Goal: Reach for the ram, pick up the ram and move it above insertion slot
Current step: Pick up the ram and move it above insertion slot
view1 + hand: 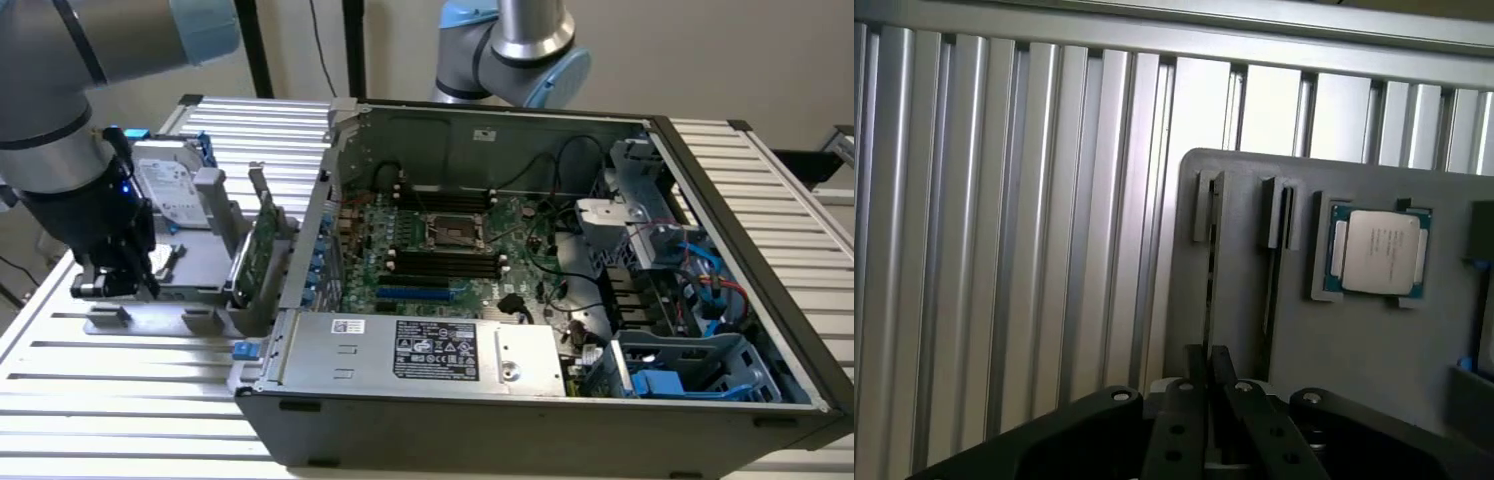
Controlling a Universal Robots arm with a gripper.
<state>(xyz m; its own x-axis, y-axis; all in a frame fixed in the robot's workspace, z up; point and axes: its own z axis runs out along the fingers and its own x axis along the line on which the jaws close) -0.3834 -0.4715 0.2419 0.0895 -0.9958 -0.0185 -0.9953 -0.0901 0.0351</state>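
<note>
Gripper (1208, 358) pinched almost closed — in line with its tips, the ram (1209, 290), edge-on — thin, dark; hold unclear.

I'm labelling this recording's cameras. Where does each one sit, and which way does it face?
Exterior view: off the arm, high up, looking down at an open computer case on a slatted table; the arm and its tool stand at the exterior view's left.
Wrist view: on the wrist, looking past the shut tool onto a grey holder carrying a processor chip.
Shared: the tool, the grey holder and the slatted table.
</note>
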